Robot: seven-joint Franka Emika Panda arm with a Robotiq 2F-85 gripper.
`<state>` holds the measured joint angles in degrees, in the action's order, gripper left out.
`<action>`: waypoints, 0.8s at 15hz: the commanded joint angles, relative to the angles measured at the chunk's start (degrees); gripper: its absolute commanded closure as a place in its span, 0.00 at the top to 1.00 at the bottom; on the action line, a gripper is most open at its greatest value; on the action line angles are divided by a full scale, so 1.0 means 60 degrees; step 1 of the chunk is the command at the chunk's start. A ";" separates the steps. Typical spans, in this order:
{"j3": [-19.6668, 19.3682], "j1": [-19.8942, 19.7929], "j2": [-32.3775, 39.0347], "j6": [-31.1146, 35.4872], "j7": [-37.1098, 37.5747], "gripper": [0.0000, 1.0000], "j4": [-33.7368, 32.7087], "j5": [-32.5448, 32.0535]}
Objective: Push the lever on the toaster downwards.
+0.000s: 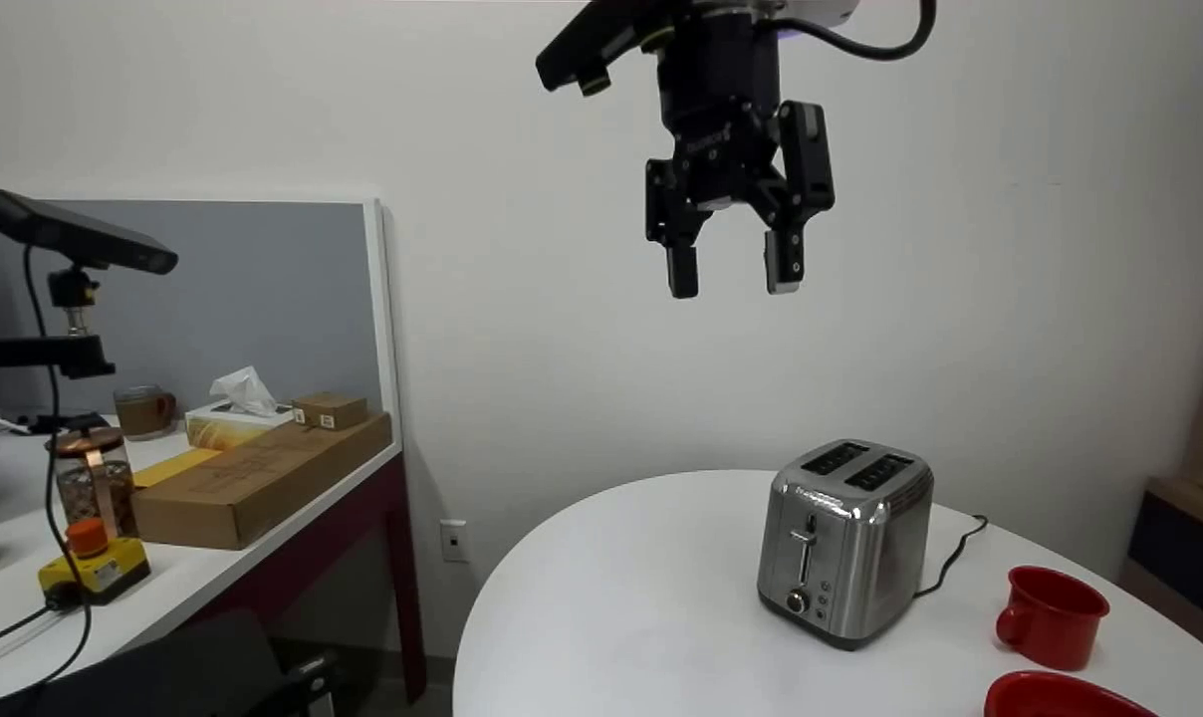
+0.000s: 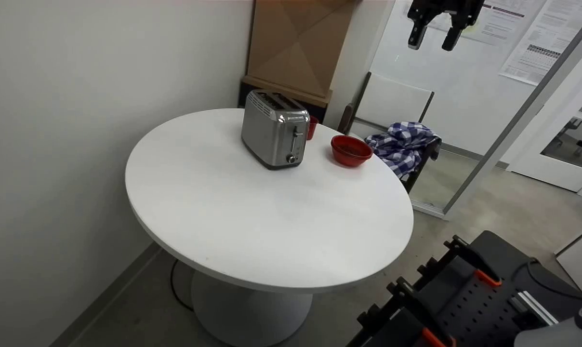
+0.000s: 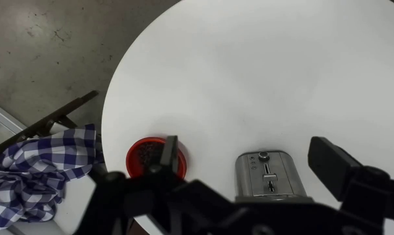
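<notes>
The toaster [image 1: 898, 558] is brushed silver with two slots on top and stands upright on the white table. It also shows in an exterior view [image 2: 262, 132] and, partly hidden by the gripper body, in the wrist view [image 3: 283, 166]. Its lever [image 1: 803, 538] sits in the upper part of a vertical slot on the front face, above a round knob [image 1: 797, 600]. The lever also shows in the wrist view [image 3: 270, 177]. My gripper [image 1: 734, 289] is open and empty, high above the table and well above the toaster, pointing down. In the wrist view its fingers [image 3: 242, 140] are spread, touching nothing.
The round white table [image 2: 214, 231] stands by a wall. A red cup [image 1: 1055, 617] and a red bowl [image 2: 351, 152] with dark contents sit beside the toaster. A black cord [image 1: 955, 558] runs behind it. A chair with a checked cloth [image 2: 402, 142] stands at the table's edge.
</notes>
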<state>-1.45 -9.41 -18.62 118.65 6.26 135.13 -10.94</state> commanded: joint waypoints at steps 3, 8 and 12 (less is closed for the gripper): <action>-0.0070 0.0226 0.1407 0.0874 0.0018 1.00 -0.0762 -0.0275; 0.0030 0.0480 0.3546 0.2481 0.0437 1.00 -0.2159 -0.0763; -0.0088 0.0909 0.5088 0.3170 0.0738 1.00 -0.3298 -0.1034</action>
<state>-1.14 -6.00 4.85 136.01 8.24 121.78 -14.71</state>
